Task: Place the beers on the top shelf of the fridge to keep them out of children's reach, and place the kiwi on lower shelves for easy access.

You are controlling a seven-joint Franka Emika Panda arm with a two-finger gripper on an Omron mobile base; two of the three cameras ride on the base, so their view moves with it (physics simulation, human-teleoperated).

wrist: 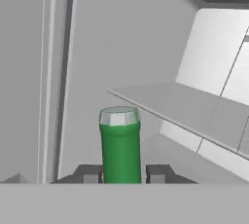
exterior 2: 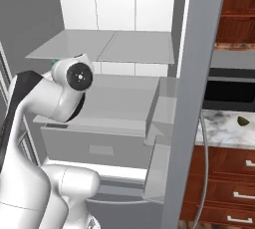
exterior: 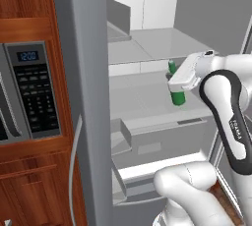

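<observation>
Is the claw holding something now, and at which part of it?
Yes: the claw grips a green beer bottle by its neck, below the cap.

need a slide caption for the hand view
Small green glass beer bottle clamped between the dark fingers, its silver cap upright before a pale grey fridge shelf.

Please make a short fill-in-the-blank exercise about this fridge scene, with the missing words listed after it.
1. The gripper is shut on a ____ bottle.
2. The bottle stands ____, neck up, between the jaws.
3. The kiwi lies on the ____, outside the fridge.
4. The bottle is held inside the ____.

Missing words: green; upright; counter; fridge
</observation>
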